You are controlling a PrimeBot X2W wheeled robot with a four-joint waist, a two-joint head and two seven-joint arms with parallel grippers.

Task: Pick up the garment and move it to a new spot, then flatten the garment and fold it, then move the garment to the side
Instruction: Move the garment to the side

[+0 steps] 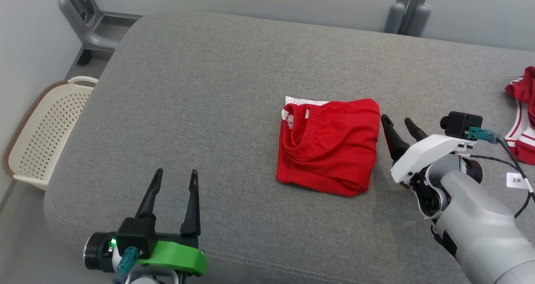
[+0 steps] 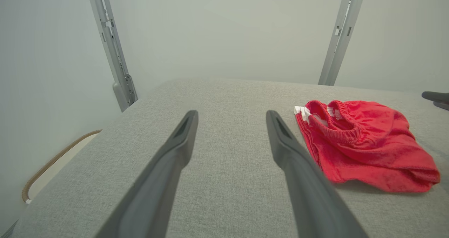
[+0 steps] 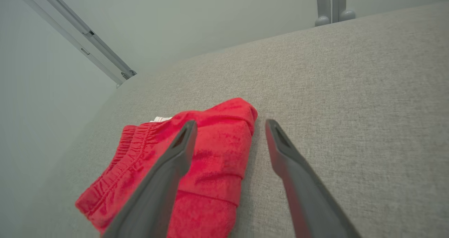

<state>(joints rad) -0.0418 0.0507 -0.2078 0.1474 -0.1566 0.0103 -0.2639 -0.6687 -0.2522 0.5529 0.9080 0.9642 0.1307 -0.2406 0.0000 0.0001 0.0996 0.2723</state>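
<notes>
Right claw (image 1: 396, 119) spread, red garment (image 1: 330, 150) folded

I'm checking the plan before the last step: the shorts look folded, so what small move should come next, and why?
Probably ease the right gripper left onto the edge of the red shorts and close: they lie folded on the grey cushion, unheld; that gripper stands open right beside them, the left gripper open farther off.
</notes>
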